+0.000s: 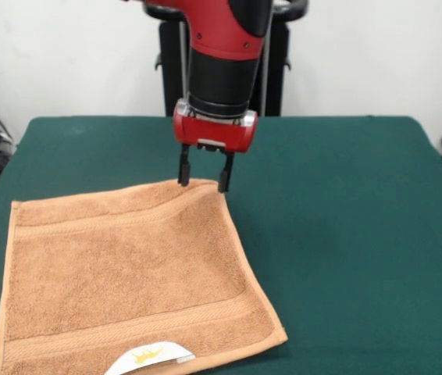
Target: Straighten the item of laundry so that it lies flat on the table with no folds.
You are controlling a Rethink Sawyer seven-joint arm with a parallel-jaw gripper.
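Item: towel (127,273), spread on table (346,234), lower left of frame; label corner turned up. Gripper (204,181): I read it open, straddling the towel's upper-right corner; cloth extends down-left from it.

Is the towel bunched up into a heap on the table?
No, the towel lies spread out nearly flat on the table, with the gripper at its far corner.

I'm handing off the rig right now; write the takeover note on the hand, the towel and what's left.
Hand: open, fingers straddling the far right corner of the orange-tan terry towel, at its edge.
Towel: spread on the dark green felt table, near left part; white crown label turned up at the near hem.
Done: mostly flat.
Left: far corner looks slightly raised; smooth it, check the label edge.
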